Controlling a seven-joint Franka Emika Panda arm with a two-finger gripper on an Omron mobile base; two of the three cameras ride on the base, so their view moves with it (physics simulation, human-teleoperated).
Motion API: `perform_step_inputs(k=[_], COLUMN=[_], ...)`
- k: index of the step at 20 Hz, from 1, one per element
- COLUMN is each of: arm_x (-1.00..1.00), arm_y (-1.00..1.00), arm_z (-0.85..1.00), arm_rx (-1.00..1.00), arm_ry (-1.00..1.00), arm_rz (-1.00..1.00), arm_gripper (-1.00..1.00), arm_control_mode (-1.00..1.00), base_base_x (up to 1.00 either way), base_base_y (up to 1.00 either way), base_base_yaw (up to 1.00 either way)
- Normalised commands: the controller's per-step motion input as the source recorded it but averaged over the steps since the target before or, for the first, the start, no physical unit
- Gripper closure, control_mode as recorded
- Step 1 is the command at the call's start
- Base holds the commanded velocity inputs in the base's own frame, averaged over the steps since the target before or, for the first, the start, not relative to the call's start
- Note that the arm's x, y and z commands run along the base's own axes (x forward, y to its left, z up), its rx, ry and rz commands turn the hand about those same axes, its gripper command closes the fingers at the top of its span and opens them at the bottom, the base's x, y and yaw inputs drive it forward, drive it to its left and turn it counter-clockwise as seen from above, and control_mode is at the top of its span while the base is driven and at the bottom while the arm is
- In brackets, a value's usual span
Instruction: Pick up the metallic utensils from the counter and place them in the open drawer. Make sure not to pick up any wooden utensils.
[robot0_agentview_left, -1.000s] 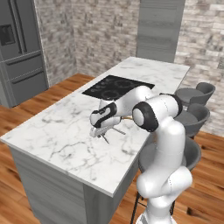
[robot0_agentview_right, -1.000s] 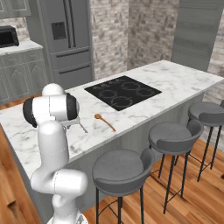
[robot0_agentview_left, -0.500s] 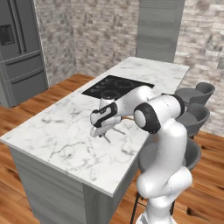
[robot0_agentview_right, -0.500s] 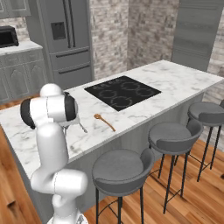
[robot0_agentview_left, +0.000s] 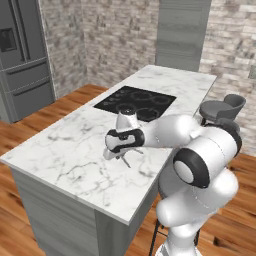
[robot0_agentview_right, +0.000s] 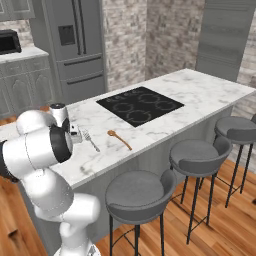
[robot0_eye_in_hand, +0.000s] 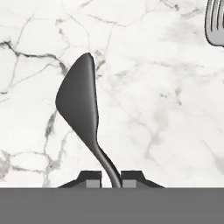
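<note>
The two-finger gripper (robot0_eye_in_hand: 110, 177) stood low over the white marble counter with grey veins (robot0_agentview_left: 65, 155), its dark tips drawn close together and pinching the slim stem of the silver-grey round-bowled metal spoon (robot0_eye_in_hand: 81, 105), whose bowl pointed away from the hand, edge-on and just above the marble. The hold sat at the narrow neck just below the bowl, so the spoon could pivot or slip out during a lift or a fast swing. The silver-grey metal fork (robot0_agentview_right: 90, 140) lay just to the right of the hand on the counter; a sideways move at low height could knock it. The slim orange-brown wooden spoon (robot0_agentview_right: 119, 139) lay further right, near the black inset cooktop (robot0_agentview_right: 140, 104), and could be swept off the near edge. No drawer could be made out in these views, so the approach to it could not be judged
</note>
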Motion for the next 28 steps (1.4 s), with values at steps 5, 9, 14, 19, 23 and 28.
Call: perform_step_inputs(k=[5,9,14,19,23,28], arm_x=[-0.7,-0.56,-0.67,-0.76,-0.73,-0.72], arm_y=[-0.2,-0.24,-0.51,-0.58,-0.41,-0.39], arm_z=[0.74,0.99,0.99,0.8,0.81,0.8], arm_rx=[0.0,-0.03,0.0,0.0,0.0,0.03], arm_ry=[-0.07,-0.23,-0.15,-0.16,-0.21,-0.25], arm_rz=[-0.12,-0.1,-0.09,-0.09,-0.08,-0.06], arm_gripper=[1.0,1.0,1.0,1.0,1.0,1.0], arm_control_mode=[-1.0,-1.0,-1.0,-1.0,-1.0,-1.0], base_base_x=[0.0,0.0,0.0,0.0,0.0,0.0], base_base_y=[0.0,0.0,0.0,0.0,0.0,0.0], base_base_yaw=[0.0,0.0,0.0,0.0,0.0,0.0])
